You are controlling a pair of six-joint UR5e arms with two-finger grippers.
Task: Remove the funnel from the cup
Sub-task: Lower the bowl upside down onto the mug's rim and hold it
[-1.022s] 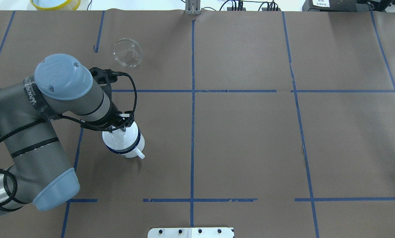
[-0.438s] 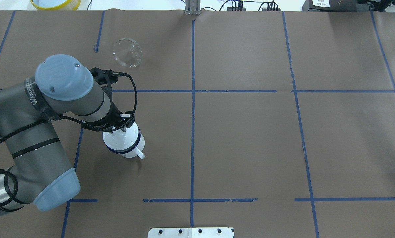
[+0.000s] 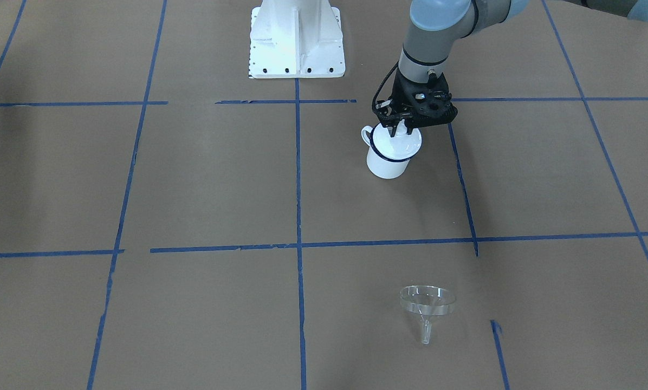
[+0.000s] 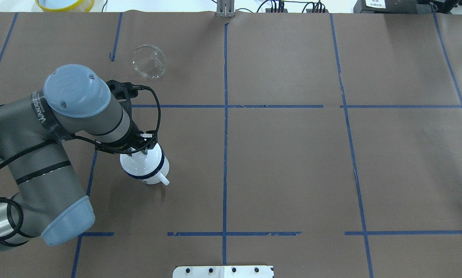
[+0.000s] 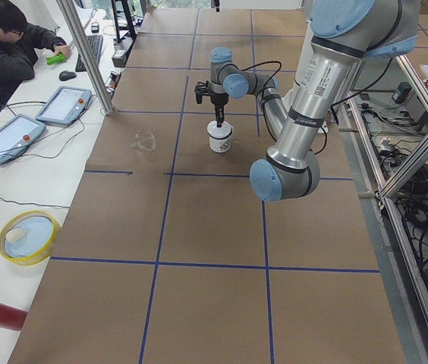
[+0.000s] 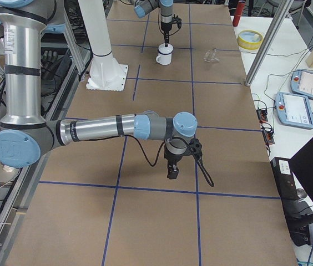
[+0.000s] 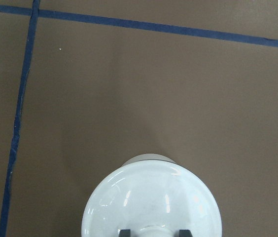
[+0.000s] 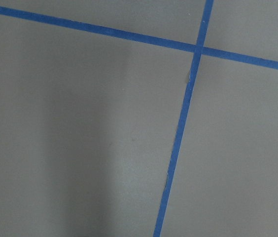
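The clear funnel (image 3: 427, 303) lies on its side on the brown table, far from the cup; it also shows in the overhead view (image 4: 149, 61). The white cup (image 3: 386, 162) with a dark blue rim stands upright (image 4: 150, 175), covered by a round white lid (image 7: 151, 202) with a knob. My left gripper (image 3: 401, 131) hangs straight over the lid. Its fingertips (image 7: 124, 232) stand on either side of the knob, closed on it. My right gripper (image 6: 172, 176) points down over bare table far from the cup; I cannot tell if it is open or shut.
The white robot base (image 3: 297, 38) stands behind the cup. A yellow-rimmed bowl (image 4: 65, 4) sits off the table's far left corner. Blue tape lines cross the brown paper. An operator (image 5: 5, 45) sits at the side desk.
My left arm's elbow has shifted slightly to the right; the gripper stays over the lid. Cup, lid and funnel have not moved.
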